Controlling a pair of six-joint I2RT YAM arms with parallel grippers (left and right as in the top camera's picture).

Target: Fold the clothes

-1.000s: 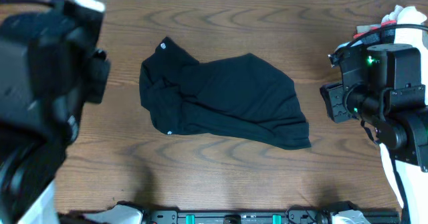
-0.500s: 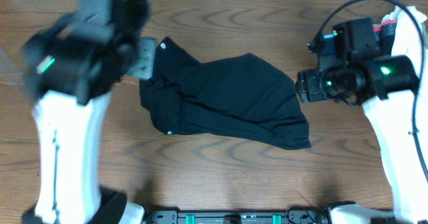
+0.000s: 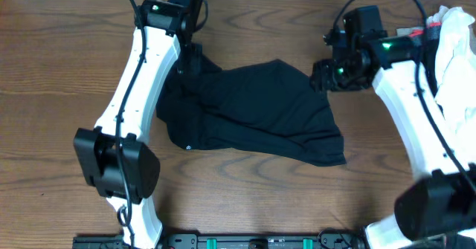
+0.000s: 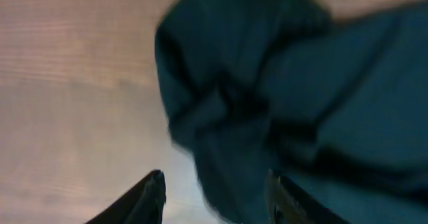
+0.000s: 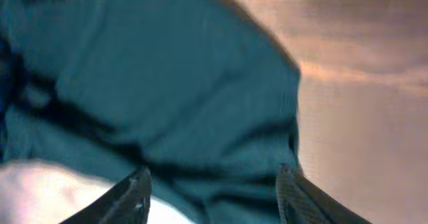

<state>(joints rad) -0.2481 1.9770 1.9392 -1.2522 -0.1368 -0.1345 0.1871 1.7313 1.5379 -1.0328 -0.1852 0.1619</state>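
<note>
The clothes, a black T-shirt (image 3: 256, 111), lie crumpled in the middle of the wooden table, with a small white mark (image 3: 188, 146) near the lower left edge. My left gripper (image 3: 187, 63) hovers over the shirt's upper left corner. In the left wrist view the left gripper (image 4: 214, 192) is open, with bunched dark fabric (image 4: 301, 83) beneath and between the fingertips. My right gripper (image 3: 318, 76) is at the shirt's upper right edge. In the right wrist view the right gripper (image 5: 212, 185) is also open above the shirt (image 5: 167, 83).
A white cloth (image 3: 455, 52) with a bit of red (image 3: 416, 32) lies at the table's right edge, behind the right arm. Bare wood (image 3: 59, 78) spreads left of the shirt and in front of it. The arms' base rail (image 3: 260, 241) runs along the front edge.
Both arms have swung in from the sides and come down to the shirt's upper corners. The shirt itself has not moved.
</note>
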